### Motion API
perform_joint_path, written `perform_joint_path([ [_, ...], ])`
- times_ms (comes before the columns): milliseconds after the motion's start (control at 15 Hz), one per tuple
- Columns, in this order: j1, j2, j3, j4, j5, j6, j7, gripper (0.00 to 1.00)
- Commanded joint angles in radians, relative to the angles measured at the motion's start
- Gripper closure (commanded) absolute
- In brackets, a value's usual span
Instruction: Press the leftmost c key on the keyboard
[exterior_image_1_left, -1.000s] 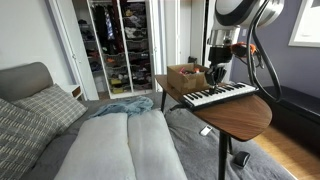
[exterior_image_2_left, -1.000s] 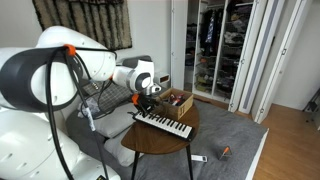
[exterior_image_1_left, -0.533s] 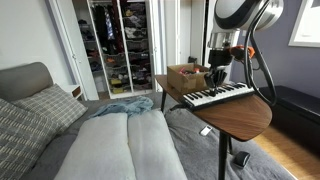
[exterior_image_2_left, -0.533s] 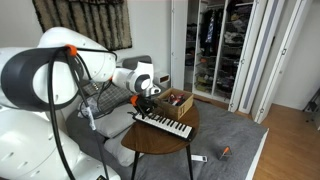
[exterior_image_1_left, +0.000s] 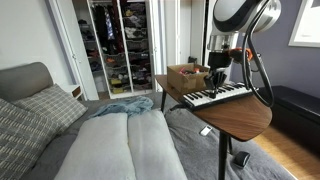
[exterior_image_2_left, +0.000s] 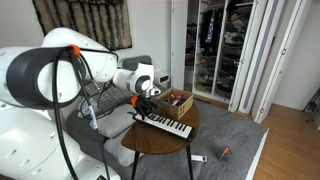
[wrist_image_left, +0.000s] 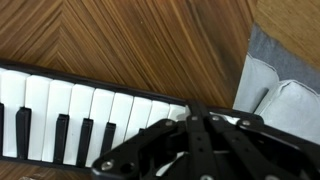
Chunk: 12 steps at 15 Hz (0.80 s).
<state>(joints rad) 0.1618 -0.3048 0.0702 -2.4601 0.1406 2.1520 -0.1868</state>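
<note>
While my clenched, empty black gripper (wrist_image_left: 188, 113) stood over one end of the slim pale piano keyboard (wrist_image_left: 70, 102), its key row ran leftward in wrist view.

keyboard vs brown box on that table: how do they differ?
Shape: the keyboard is long and flat; the brown box is squarish and stands taller. Colour: keyboard pale with black and white keys, box plain brown. Both sit on the wooden table.
</note>
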Motion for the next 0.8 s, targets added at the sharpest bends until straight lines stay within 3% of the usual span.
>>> perform_joint_path([
  [0, -0.003, 0.000, 0.003, 0.001, 0.001, -0.002, 0.000, 1.00],
  [733, -0.008, 0.034, 0.003, 0.008, 0.008, 0.066, 0.015, 1.00],
])
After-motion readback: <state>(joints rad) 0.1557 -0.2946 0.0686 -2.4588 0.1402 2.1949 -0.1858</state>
